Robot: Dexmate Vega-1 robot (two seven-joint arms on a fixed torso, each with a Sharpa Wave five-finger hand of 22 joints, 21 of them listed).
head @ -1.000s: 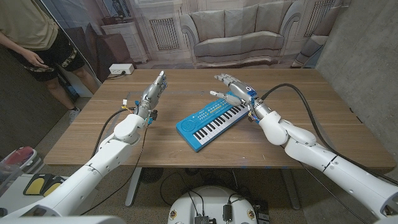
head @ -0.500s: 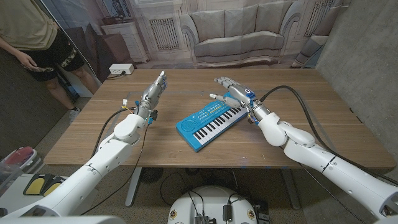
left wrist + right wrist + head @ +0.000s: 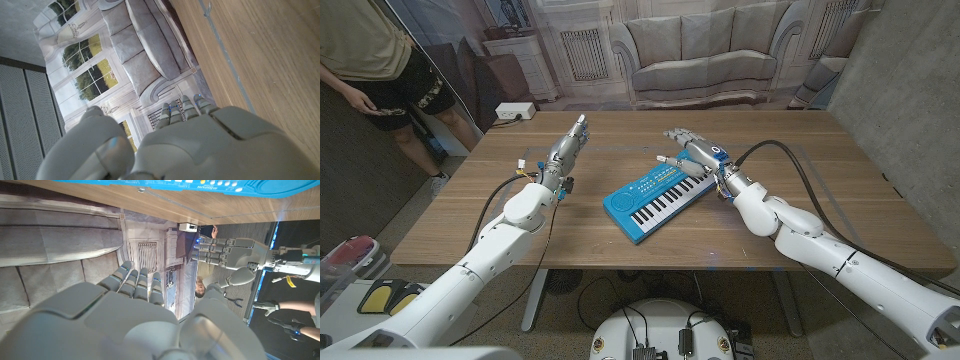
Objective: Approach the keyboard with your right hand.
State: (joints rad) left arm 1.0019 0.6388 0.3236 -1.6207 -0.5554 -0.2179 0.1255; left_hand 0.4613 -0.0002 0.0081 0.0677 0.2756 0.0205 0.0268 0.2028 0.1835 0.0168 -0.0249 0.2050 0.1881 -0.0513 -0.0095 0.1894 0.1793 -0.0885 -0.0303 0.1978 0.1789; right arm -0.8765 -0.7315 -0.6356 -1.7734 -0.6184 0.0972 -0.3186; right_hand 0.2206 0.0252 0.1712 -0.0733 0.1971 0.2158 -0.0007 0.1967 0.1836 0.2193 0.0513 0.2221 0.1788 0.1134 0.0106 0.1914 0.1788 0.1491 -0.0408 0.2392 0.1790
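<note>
Our right hand (image 3: 691, 149), fingers apart and empty, has edged further over the keyboard's (image 3: 660, 196) far end.

You see a matt wooden table (image 3: 840, 180) with visible grain. The keyboard (image 3: 660, 197) near its middle looks like glossy blue plastic. Your right hand (image 3: 692, 148) looks smooth, silvery and metallic.

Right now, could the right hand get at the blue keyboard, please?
Probably yes: the right hand hovers open at the far end of the keyboard, with nothing between them.
</note>
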